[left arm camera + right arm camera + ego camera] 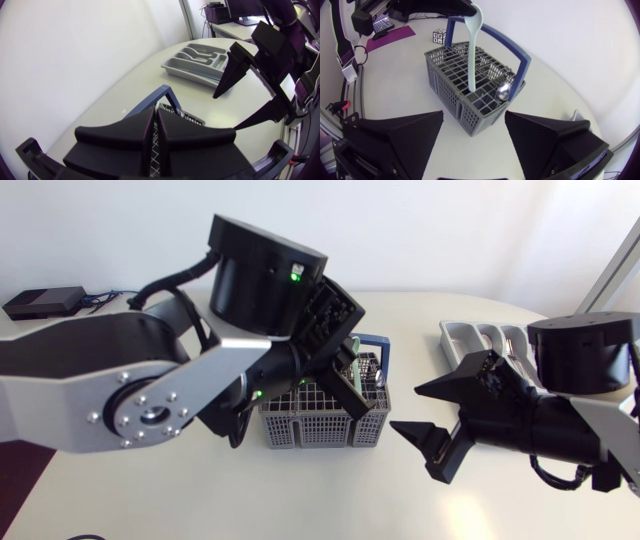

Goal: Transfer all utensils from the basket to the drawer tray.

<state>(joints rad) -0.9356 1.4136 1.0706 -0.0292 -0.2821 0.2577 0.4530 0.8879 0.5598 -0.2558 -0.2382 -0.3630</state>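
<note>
1. Right gripper (474,115): fingers (405,140) spread wide with nothing between them. It hovers just short of the basket's near corner.
2. Basket (447,97): grey grid with a blue handle (520,50), upright on the worktop (395,85). A metal spoon (504,91) stands bowl-up in a corner compartment.
3. Pale green utensil (475,50): upright, lower end hanging free above the grid. Its upper end is pinched in the left gripper (155,120), whose fingers are pressed together on it above the basket.
4. Handling (judgement): the utensil looks like plastic, so light, smooth and slightly flexible, and it may pivot in a tip pinch. A straight vertical lift should clear the handle. The spoon is stiff and slick and is best gripped at the neck.
5. Drawer tray (187,76): on the worktop, well apart from the basket, beyond the right arm.
</note>
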